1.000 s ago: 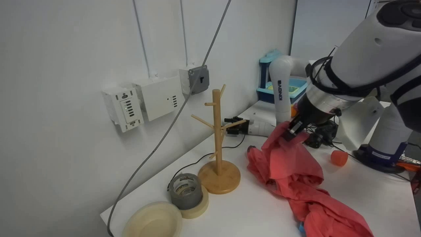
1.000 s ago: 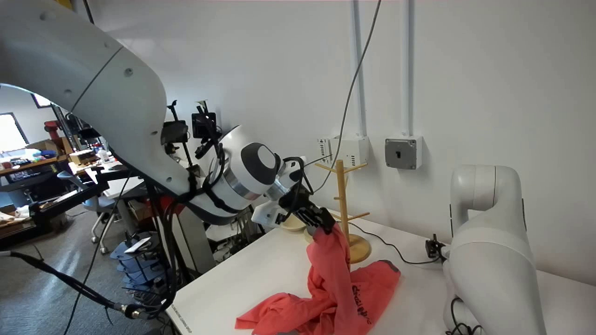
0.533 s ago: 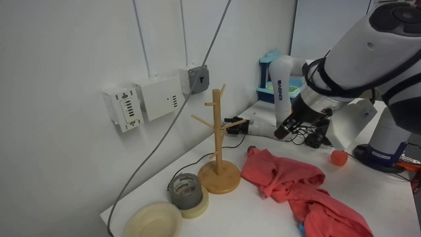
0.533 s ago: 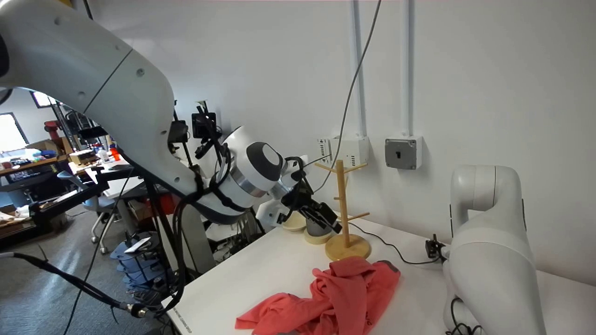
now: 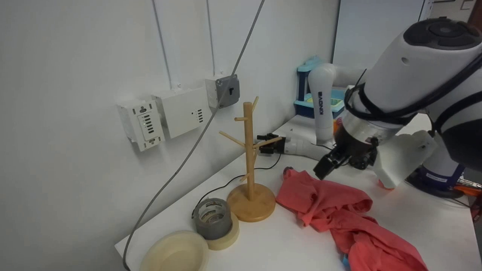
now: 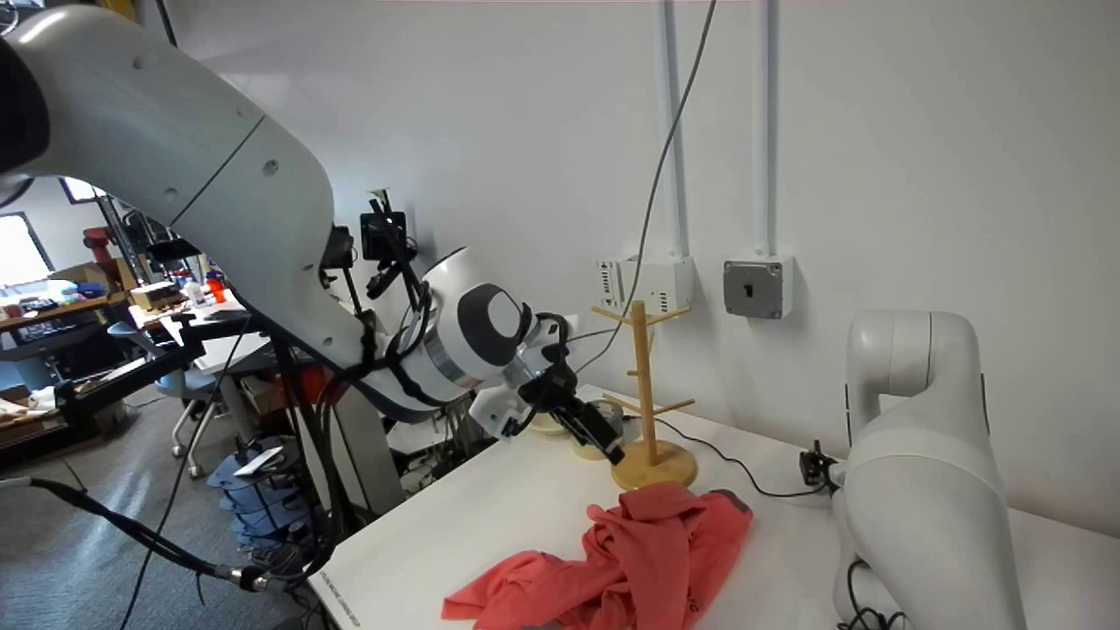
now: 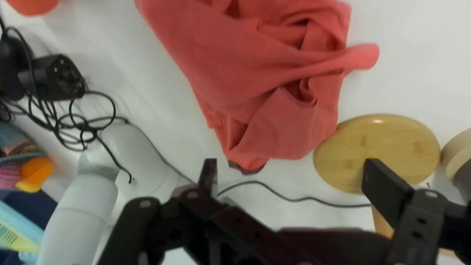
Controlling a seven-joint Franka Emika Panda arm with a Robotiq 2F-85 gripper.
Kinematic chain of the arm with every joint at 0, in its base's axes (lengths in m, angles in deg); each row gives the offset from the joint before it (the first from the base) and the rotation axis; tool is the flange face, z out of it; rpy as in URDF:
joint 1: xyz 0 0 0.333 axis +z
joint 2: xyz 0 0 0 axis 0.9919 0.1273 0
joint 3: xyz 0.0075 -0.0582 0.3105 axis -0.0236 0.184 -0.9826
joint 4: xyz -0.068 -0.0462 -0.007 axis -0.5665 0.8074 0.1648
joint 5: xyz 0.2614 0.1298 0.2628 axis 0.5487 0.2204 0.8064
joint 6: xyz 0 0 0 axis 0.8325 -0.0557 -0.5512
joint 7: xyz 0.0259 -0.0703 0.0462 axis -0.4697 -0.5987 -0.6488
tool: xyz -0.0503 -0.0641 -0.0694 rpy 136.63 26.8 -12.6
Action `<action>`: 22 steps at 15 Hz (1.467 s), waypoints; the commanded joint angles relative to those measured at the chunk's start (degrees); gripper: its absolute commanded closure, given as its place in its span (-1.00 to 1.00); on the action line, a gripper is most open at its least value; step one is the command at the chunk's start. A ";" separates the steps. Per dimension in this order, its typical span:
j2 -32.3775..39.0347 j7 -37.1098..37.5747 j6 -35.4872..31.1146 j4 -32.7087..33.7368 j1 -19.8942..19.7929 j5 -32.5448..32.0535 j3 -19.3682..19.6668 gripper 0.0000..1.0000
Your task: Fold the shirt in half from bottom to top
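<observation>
I have the black two-fingered gripper (image 7: 290, 173) hanging above the white tabletop (image 5: 278, 248), its fingers (image 7: 384, 189) spread wide apart. The wrinkled coral-red fabric shirt (image 7: 235, 66) lies crumpled on the table below the hand, apart from the fingers, one dark-trimmed end showing just ahead of the gap between them in my wrist view.

Off past one finger stands the upright wooden mug stand (image 5: 249, 162); its round base is right beside the shirt's edge, and I cannot tell whether they touch. Farther from the hand on that side, a grey tape roll (image 5: 213, 230) sits on a cream tape roll (image 5: 228, 241), with a shallow, round, cream-coloured bowl (image 5: 177, 259) just beside them.

Past the opposite finger, well apart from the hand, I see a light-blue and navy plastic bin (image 5: 304, 110) with a yellow-and-green piece (image 7: 19, 241) in its tray. Near it are blurred orange, yellow and pink shapes (image 7: 35, 171); I can't make out what holds them. A small orange-red rounded object (image 7: 33, 5), cut by the frame, rests on that side too.
</observation>
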 commanded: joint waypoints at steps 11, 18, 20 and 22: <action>-19.43 -37.13 9.25 -24.74 0.58 49.16 0.19 -1.00; -18.93 -43.09 7.26 -29.35 3.45 59.92 -0.95 -1.00; -18.22 -42.81 6.12 -29.73 4.29 60.71 -1.34 -1.00; -17.33 -42.15 4.26 -29.86 4.93 59.92 -1.78 -1.00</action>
